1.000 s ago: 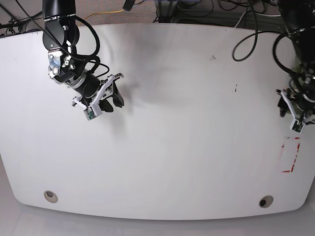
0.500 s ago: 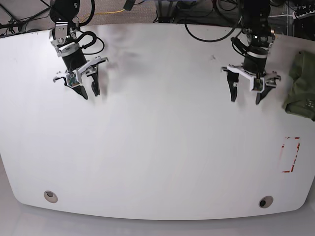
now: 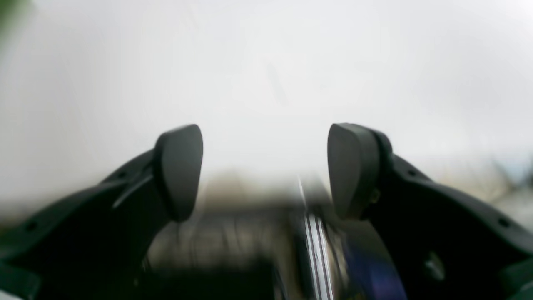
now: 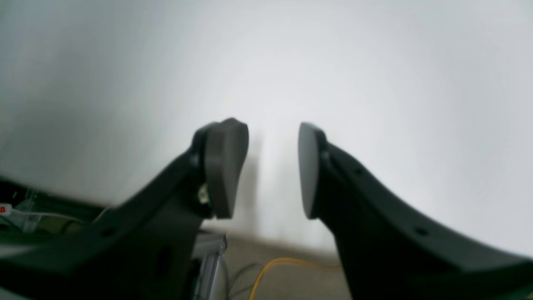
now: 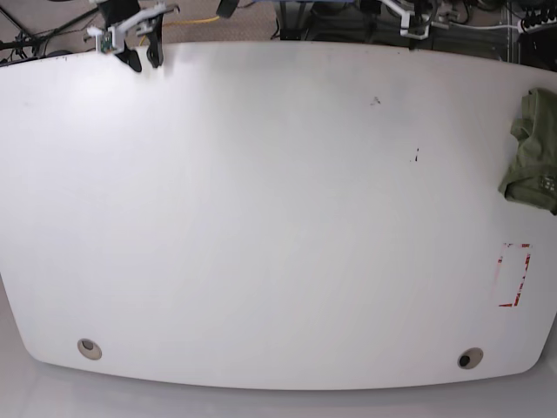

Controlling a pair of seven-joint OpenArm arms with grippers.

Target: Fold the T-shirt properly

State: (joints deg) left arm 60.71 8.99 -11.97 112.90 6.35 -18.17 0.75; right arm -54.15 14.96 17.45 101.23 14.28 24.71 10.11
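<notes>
Both arms withdrawn, left gripper (image 3: 264, 171) open, empty

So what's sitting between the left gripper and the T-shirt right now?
Nothing but bare white table, as the base view shows. The left gripper is at the far edge, and the T-shirt lies bunched at the table's right edge.
</notes>
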